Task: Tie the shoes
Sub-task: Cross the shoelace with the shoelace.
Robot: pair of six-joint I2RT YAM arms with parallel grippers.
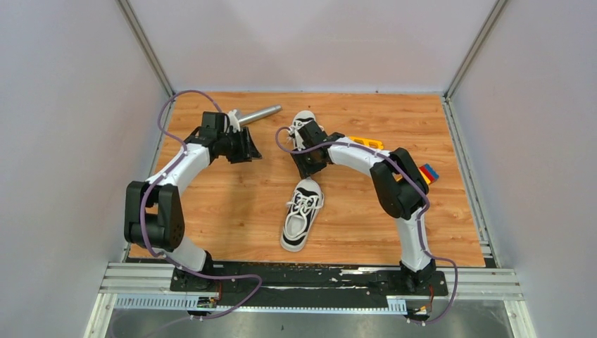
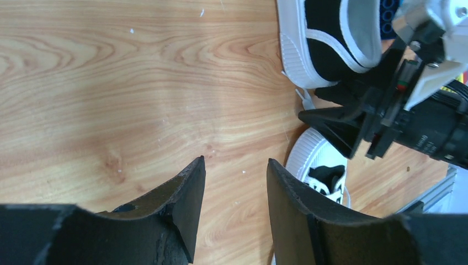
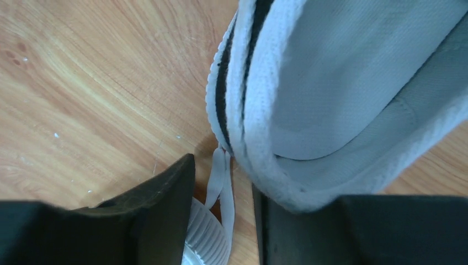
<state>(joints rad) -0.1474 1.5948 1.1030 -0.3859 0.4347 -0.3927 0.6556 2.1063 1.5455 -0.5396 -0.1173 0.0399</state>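
Right gripper (image 3: 225,176) spread around the far black-and-white canvas sneaker's (image 3: 342,94) white lace (image 3: 219,193), seemingly readying a pinch; left gripper (image 2: 234,163) hovers spread left of that sneaker.

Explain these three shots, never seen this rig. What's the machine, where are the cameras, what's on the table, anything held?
Two small robot arms are bolted at the near edge of a wooden table. The wide picture looks down from above and behind them, with the left arm on the left and the right arm on the right. The other two pictures come from cameras on the wrists, each looking out past its own black jaws.

On the table lie two black-and-white sneakers, the far shoe and the near shoe. There are also a metal cylinder, a yellow piece and some coloured blocks.

The left arm's jaws are apart over bare wood, holding nothing. The right arm's jaws are also apart, down by the far shoe's heel. A white lace lies in the gap, apparently not clamped.
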